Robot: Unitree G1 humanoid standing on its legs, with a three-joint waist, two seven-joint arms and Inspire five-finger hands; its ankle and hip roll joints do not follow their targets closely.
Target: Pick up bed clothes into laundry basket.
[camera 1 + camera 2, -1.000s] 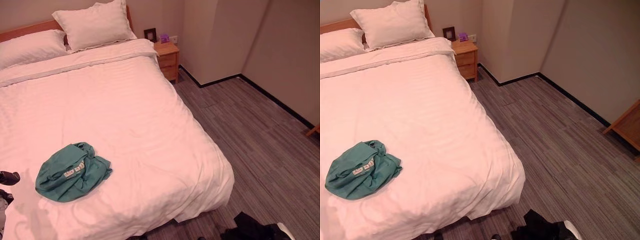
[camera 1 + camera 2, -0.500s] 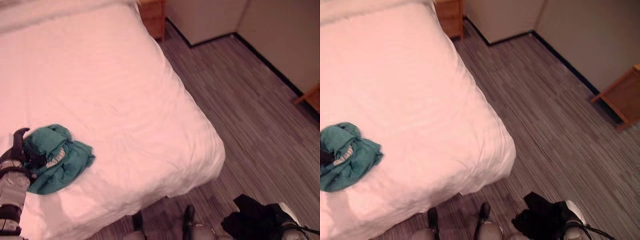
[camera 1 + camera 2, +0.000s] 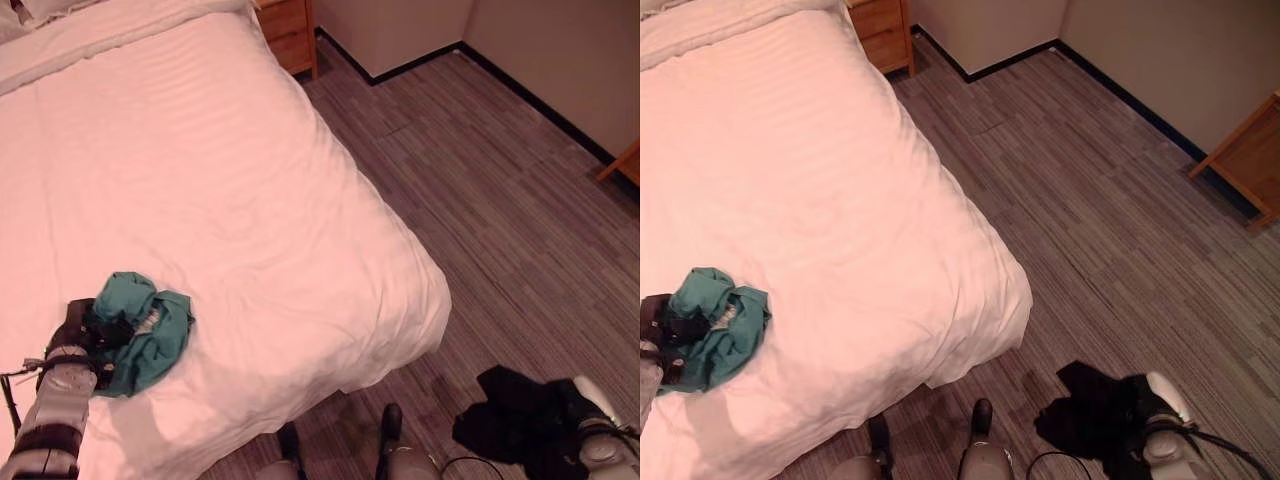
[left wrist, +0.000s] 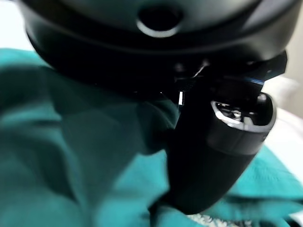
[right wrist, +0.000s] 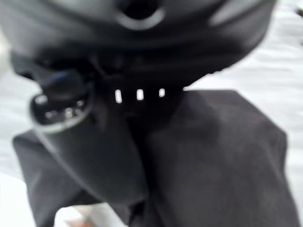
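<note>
While the left robot hand (image 3: 88,332) clutches a teal garment (image 3: 150,328) bunched on the bed (image 3: 250,200), the right robot hand (image 3: 1160,425) grips a black garment (image 3: 1090,415) above the floor (image 3: 500,200).

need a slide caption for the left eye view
Left hand gripping a crumpled teal garment on the white bed; right hand holding black clothing above the floor.

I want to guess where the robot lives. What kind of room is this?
Most likely a bedroom, maybe in a hotel. A big bed with a white striped duvet fills most of it, a small wooden nightstand stands by its head, and grey striped carpet covers the floor.
</note>
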